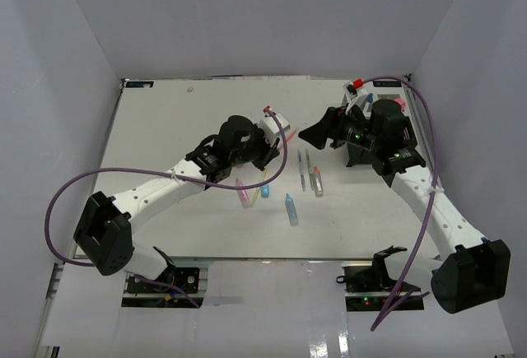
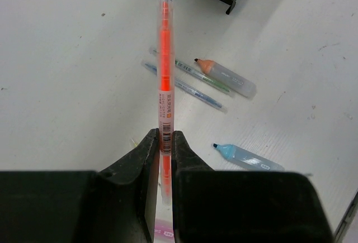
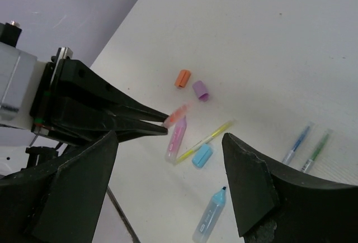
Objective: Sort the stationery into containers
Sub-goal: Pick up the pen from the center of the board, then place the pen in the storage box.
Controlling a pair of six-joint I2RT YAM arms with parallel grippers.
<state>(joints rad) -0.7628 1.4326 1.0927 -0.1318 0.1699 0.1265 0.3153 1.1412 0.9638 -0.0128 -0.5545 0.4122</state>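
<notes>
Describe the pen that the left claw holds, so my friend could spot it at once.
Start at the white table and follow the left arm to its claw. Clamped between its tips is a slim clear-bodied orange pen. Its neighbours, like the blue marker, lie loose on the table; this alone is held.

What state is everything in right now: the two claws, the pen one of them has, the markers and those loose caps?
left gripper, shut on the orange pen.
orange pen, clamped between the jaws.
right gripper, open, holding nothing.
blue marker, lying flat, uncapped.
orange marker, lying flat, uncapped.
orange cap, loose, on no marker.
purple cap, loose, beside the orange cap.
blue cap, loose, on no marker.
</notes>
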